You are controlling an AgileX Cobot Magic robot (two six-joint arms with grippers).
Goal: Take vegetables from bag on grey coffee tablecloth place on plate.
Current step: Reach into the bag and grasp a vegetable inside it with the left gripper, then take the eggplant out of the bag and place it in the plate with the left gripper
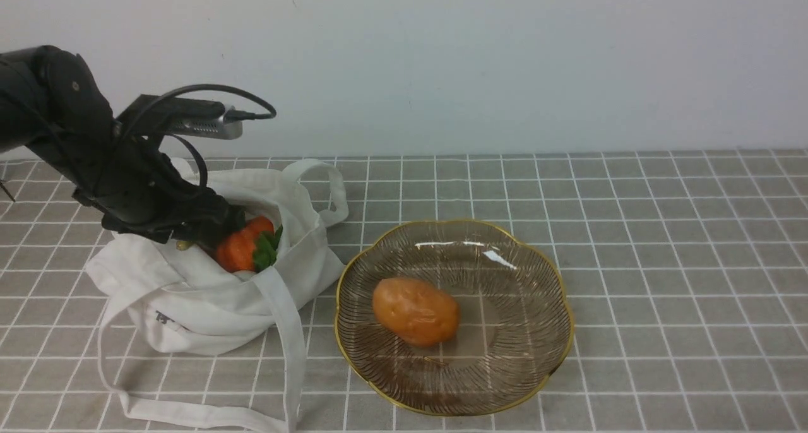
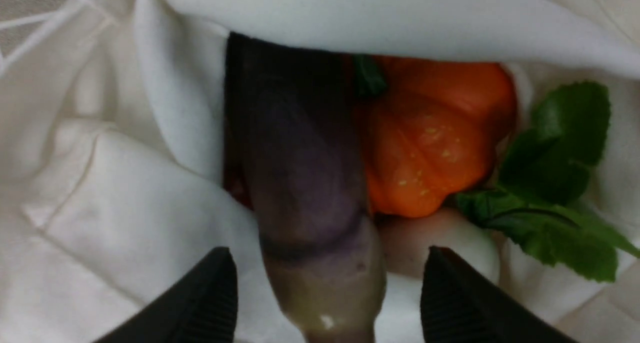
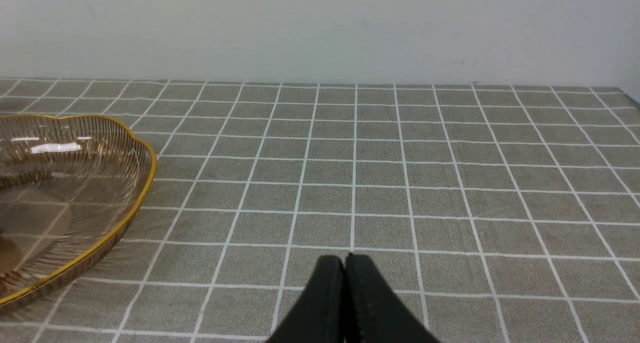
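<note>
- One orange vegetable (image 1: 415, 311) already laid on plate (image 1: 517, 332).
- Eggplant (image 2: 305, 183), pumpkin (image 2: 430, 148) left in bag (image 1: 208, 307), 9 o'clock of plate.
- Left jaws spread astride eggplant; right jaws pressed together.

- The bag (image 1: 208, 294) lay on the tablecloth (image 1: 663, 262), just left of the plate (image 1: 505, 363).
- Inside the bag, the eggplant (image 2: 300, 173) sat beside the pumpkin (image 1: 243, 247), apparently touching it.
- One lone vegetable (image 1: 415, 311) lay in the plate.

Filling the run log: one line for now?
left gripper open around eggplant in bag | right gripper shut | potato on plate
</note>
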